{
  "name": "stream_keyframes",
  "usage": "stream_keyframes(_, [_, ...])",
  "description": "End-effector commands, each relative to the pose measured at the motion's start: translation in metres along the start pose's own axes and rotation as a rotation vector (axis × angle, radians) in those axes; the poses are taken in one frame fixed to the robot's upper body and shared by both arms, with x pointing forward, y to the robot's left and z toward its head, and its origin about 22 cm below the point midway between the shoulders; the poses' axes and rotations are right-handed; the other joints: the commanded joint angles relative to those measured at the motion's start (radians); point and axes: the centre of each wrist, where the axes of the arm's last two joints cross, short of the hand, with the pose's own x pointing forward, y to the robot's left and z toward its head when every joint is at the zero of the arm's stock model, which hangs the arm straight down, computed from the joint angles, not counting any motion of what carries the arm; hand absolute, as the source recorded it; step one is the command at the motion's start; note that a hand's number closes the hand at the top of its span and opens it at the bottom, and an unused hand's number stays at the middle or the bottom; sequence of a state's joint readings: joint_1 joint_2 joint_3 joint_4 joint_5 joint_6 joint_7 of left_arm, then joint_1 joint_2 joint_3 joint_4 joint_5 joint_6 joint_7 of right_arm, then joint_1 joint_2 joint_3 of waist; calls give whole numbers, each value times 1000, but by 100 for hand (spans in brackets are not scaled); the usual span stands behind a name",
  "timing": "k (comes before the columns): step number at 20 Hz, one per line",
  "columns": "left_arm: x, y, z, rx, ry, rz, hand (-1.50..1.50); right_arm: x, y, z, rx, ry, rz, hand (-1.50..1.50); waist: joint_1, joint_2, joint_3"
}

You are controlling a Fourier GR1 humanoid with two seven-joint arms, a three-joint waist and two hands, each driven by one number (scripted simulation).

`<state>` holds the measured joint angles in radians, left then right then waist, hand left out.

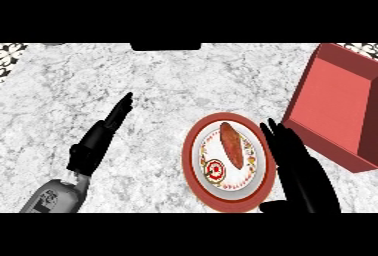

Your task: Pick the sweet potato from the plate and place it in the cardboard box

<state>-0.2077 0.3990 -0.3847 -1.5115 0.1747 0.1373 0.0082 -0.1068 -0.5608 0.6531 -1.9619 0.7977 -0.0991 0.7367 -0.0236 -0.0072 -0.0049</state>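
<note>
An orange-brown sweet potato [232,144] lies lengthwise on a round plate [198,170] with a red rim and a patterned white centre, at the lower middle of the head view. My right hand [301,172] is open, its straight fingers pointing up along the plate's right edge, just right of the sweet potato and apart from it. The reddish box [336,95] stands open at the right, beyond the right hand. My left hand [103,135] rests open at the left, fingers straight, far from the plate.
The counter is grey-white marble [148,80]. A dark object [166,46] sits at the far edge in the middle. Patterned tiles [11,52] show at the far left corner.
</note>
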Motion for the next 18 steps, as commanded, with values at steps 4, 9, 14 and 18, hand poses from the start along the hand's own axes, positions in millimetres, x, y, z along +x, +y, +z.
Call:
stream_keyframes(4, [13,-10,-14,-23,-19,8,0,61,-47,10,180,86,15,-150,27,6,3])
stream_keyframes(9, [3,-19,-16,-34,-21,11,0,73,-37,-11,252,142,-58,-150,25,8,4])
stream_keyframes(14, [5,2,-10,-19,-13,-11,0,88,-14,-36,234,153,-103,-150,29,7,5])
stream_keyframes(18, [12,4,-29,-26,-22,5,0,85,-2,-49,261,185,-15,-150,24,8,5])
